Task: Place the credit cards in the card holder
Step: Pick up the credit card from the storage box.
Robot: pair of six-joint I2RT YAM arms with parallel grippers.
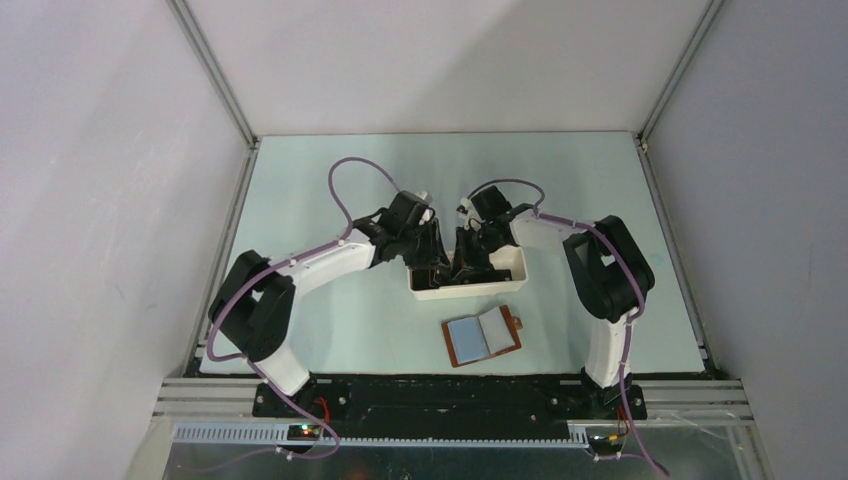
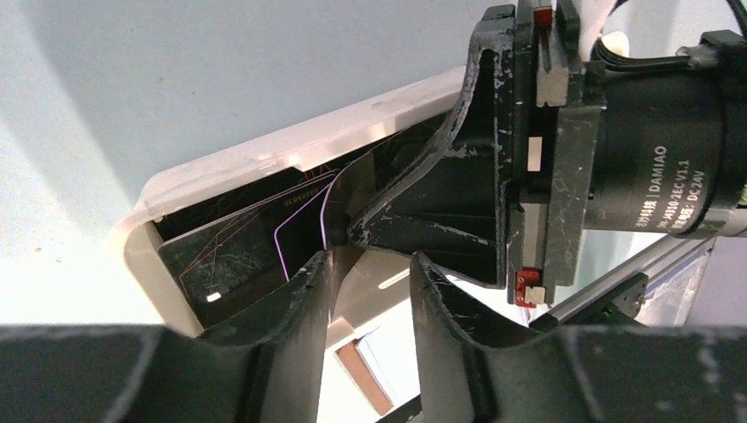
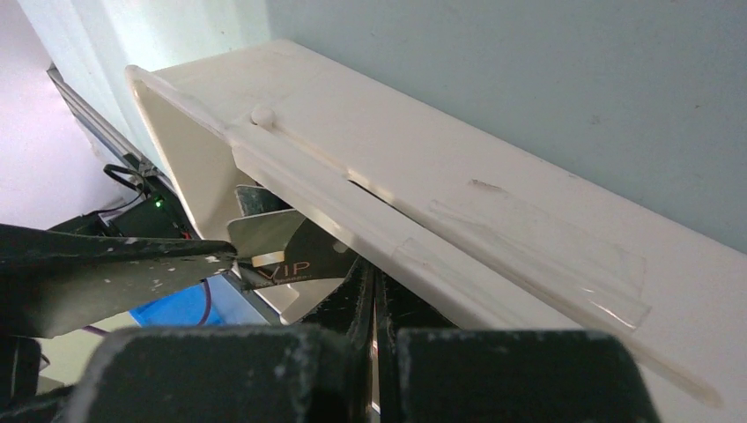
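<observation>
- Your right gripper (image 1: pixel 470 262) is down in the white tray (image 1: pixel 508 262), reaching in from 1 o'clock. Its jaws are pressed together on the edge of one of the credit cards (image 2: pixel 242 251), and that card tilts up off the others.
- Right wrist view: only a hairline shows between those fingers. The pinched card, marked VIP, sticks out past the tips toward 9 o'clock.
- Your left gripper (image 1: pixel 432 262) is above the same tray from 10 o'clock, jaws apart and clamped on nothing.
- Left wrist view: its fingers sit at 6 o'clock of the card stack, with one fingertip (image 2: pixel 313 282) overlapping the stack's near edge. The right gripper's tip meets the raised card at 12 o'clock of the gap.
- The other cards are dark and lie overlapped at the rounded end of the tray.
- The card holder (image 1: pixel 482 336) lies open on the table (image 1: pixel 320 330), pale blue pockets up, snap tab at 3 o'clock. It sits at 6 o'clock of the tray, apart from it and from both grippers.
</observation>
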